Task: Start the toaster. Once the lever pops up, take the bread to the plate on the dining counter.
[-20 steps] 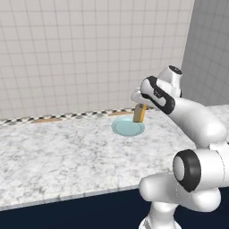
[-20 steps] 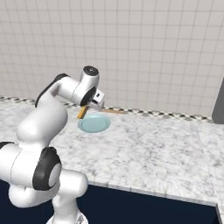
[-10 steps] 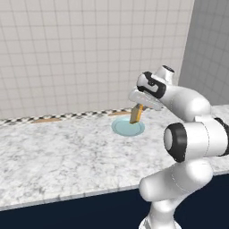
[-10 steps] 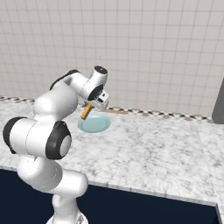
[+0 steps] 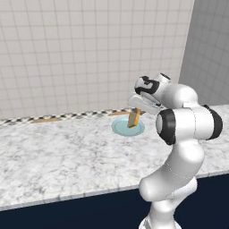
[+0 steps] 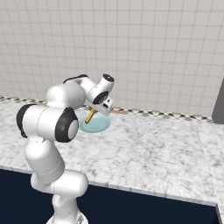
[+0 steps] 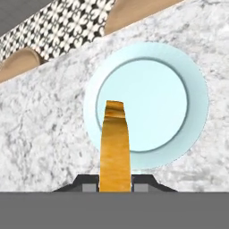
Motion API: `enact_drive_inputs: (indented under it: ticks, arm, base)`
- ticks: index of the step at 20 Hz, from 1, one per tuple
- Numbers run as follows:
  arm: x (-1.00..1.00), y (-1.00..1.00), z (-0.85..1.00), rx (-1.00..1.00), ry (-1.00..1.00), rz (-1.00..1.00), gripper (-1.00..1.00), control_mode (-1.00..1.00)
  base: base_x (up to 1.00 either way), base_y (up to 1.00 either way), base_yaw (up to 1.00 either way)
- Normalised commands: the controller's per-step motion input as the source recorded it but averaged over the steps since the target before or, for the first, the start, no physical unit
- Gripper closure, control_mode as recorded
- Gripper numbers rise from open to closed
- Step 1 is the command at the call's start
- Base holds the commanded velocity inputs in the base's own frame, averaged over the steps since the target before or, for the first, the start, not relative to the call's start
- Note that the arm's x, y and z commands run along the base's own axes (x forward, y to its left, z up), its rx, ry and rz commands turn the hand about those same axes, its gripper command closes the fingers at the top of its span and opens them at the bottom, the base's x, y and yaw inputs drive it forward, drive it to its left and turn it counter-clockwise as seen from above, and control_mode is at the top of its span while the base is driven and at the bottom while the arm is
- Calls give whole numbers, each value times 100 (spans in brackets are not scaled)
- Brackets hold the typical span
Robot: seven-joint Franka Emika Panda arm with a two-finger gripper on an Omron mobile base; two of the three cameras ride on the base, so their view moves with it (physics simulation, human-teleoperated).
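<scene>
Bread pinched between my two fingertips, edge-on to the hand camera: a narrow golden-brown crust rising from the bottom of that view. My claw is closed tight on the slice, jaws snug on either flat face.

From the left base view the slice hangs tilted below my claw, lower end down toward the plate. Whether that end touches the dish, I cannot tell. The right base view shows the same: bread slanting down from the claw over the pale blue plate.

Plate sits on the dining counter, near its far edge, close to the chequered trim that runs along the foot of the tiled wall. In the hand view the round dish lies beyond and partly under the slice, its pale centre bare. Marbled stone spreads out to both sides of the plate; the counter's dark navy front shows along the near edge.
</scene>
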Motion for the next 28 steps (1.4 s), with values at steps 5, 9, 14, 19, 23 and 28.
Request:
enact_drive_inputs:
  ticks: [5, 9, 14, 19, 23, 28]
  arm:
    - [39, 0, -36, 0, 0, 4, 100, -100]
    - [49, 2, -24, 1, 0, 3, 100, -100]
    - [45, 1, -10, 2, 0, 1, 100, -100]
    - [19, 0, -3, 1, 0, 1, 100, -100]
    - [4, 0, -1, 0, 0, 0, 100, -100]
    - [0, 0, -4, 0, 0, 0, -100, -100]
  base:
    - [0, 0, 0]
    - [0, 0, 0]
    - [0, 0, 0]
    - [0, 0, 0]
    - [0, 0, 0]
    - [0, 0, 0]
